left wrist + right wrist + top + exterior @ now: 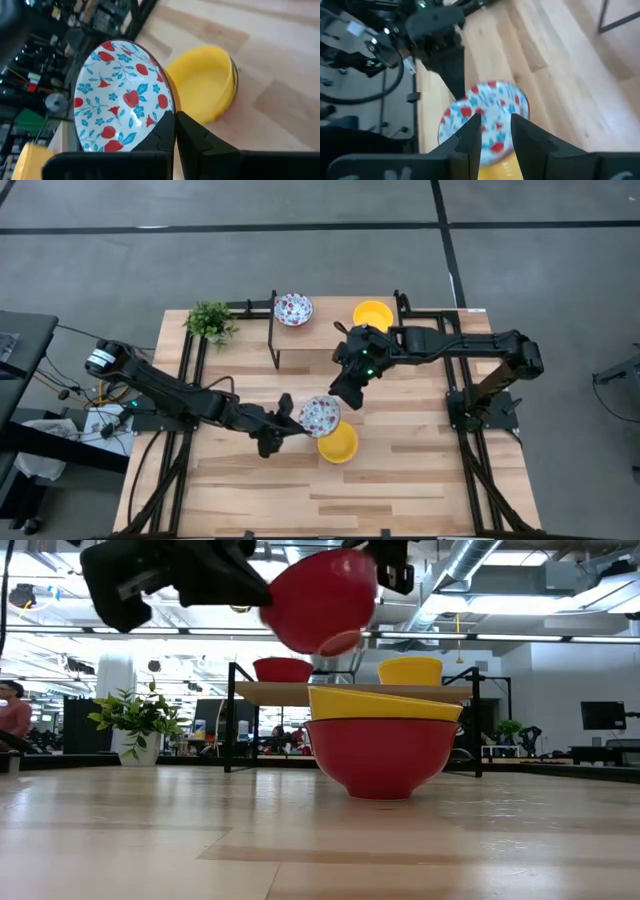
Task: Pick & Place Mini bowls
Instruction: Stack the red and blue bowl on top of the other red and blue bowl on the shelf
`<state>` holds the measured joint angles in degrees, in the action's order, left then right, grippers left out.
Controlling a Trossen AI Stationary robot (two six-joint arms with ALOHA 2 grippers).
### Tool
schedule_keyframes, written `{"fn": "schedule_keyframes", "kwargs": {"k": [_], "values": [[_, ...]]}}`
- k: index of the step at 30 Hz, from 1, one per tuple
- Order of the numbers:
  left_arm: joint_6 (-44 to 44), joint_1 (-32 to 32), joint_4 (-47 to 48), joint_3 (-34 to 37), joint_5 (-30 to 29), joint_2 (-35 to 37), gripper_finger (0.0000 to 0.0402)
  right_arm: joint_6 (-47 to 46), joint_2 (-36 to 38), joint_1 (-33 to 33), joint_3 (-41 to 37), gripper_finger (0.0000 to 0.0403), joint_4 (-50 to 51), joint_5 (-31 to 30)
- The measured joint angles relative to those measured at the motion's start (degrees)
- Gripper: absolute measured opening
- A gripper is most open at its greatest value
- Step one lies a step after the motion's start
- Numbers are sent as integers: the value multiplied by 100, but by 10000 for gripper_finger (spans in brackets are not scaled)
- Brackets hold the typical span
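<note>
Above the stacked bowls (338, 443), your left tool (290, 423) pinches the floral bowl (320, 415) by its rim; right tool (345, 395), apparently spread, hovers beside it. Rigid, slick, chippable: grip the rim.

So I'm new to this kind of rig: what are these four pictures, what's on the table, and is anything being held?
These are four cameras on one moment. One looks straight down, one sits at table height, and one rides on each arm's wrist. The machine is two dark robot arms at a wooden table.

The left gripper is shut on the rim of a floral bowl, holding it tilted in the air above a stack of bowls: a yellow bowl nested in a red-sided one. The right gripper hovers close over the held bowl, its fingers apart and not gripping it.

On a raised shelf at the back sit another floral bowl and another yellow bowl. A small potted plant stands at the back left corner.
</note>
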<state>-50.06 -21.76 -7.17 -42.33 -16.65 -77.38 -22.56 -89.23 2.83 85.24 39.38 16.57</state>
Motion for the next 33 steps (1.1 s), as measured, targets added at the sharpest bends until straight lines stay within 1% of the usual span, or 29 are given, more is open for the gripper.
{"fn": "schedule_keyframes", "kwargs": {"k": [4,8,12,18,25,30,33], "values": [[195,-1,510,0,-248,367,7,61,0,4,132,91,276,-67],[276,0,695,0,-469,674,7,63,20,-6,178,91,418,-71],[280,0,1095,-104,-641,909,7,60,195,-65,174,91,483,-297],[278,17,1869,-466,-762,1040,8,-37,691,-255,174,91,537,-1043],[262,161,2463,-977,-780,1068,8,-393,1200,-707,176,91,595,-1927],[258,279,2806,-1423,-778,1068,8,-634,1243,-1229,167,91,851,-2725],[258,368,3178,-1665,-775,1068,8,-678,1111,-1606,166,91,861,-3282]]}}
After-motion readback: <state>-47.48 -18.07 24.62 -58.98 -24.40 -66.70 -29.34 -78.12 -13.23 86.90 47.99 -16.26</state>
